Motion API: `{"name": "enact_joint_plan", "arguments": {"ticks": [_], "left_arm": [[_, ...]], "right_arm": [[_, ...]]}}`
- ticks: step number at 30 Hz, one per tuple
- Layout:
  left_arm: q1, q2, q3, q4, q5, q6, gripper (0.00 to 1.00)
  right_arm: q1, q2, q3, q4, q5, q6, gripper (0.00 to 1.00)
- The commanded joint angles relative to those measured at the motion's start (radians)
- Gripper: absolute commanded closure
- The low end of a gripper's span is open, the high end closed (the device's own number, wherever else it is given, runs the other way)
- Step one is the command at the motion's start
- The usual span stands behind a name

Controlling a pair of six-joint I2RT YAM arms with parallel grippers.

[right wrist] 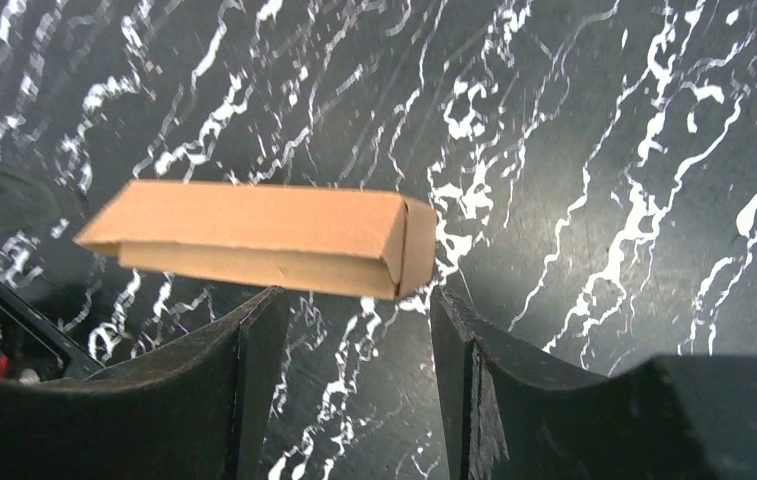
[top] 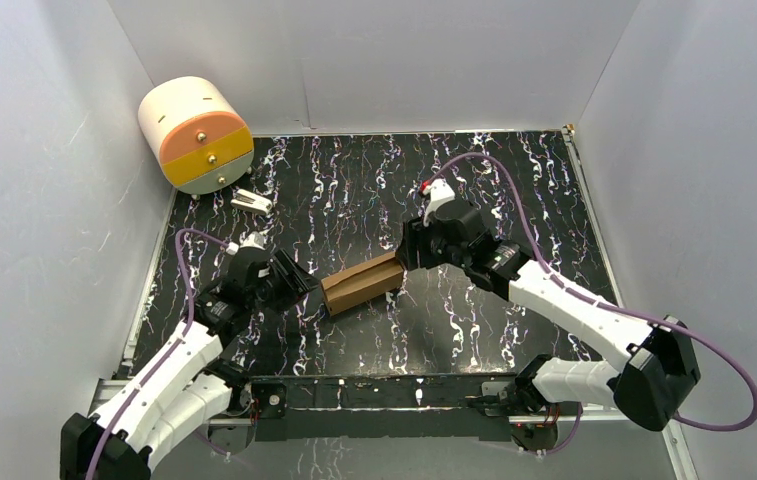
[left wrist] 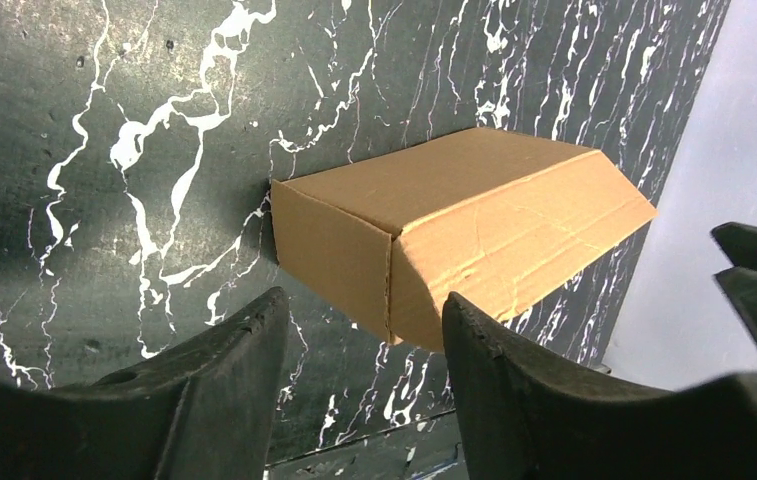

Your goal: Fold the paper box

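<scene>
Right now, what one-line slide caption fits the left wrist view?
Brown cardboard box resting on the black marbled table, just beyond the open left tool, ungripped.

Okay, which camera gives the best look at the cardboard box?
Left wrist: the paper box is large in the frame, showing its top, one side and a closed end. Right wrist shows the box side-on and slimmer. Top external shows it small, from above.

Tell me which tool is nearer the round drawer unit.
The left tool, at the paper box's end facing the drawer unit; the right tool is at the box's far end.
</scene>
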Motion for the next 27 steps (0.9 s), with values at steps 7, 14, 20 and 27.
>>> {"name": "enact_joint_plan", "arguments": {"ticks": [7,14,20,27], "left_arm": [[-0.006,0.002,0.014,0.016,0.098,-0.089,0.37],[-0.006,0.025,-0.035,0.103,0.163,-0.139,0.35],[-0.007,0.051,-0.071,0.166,0.187,-0.155,0.44],[-0.006,0.07,-0.106,0.181,0.165,-0.116,0.57]], "right_arm": [[-0.072,0.119,0.098,0.082,-0.08,0.091,0.42],[-0.074,0.155,0.003,0.156,-0.15,0.117,0.51],[-0.074,0.135,-0.099,0.213,-0.158,0.118,0.61],[-0.074,0.139,-0.157,0.27,-0.184,0.099,0.63]]}}
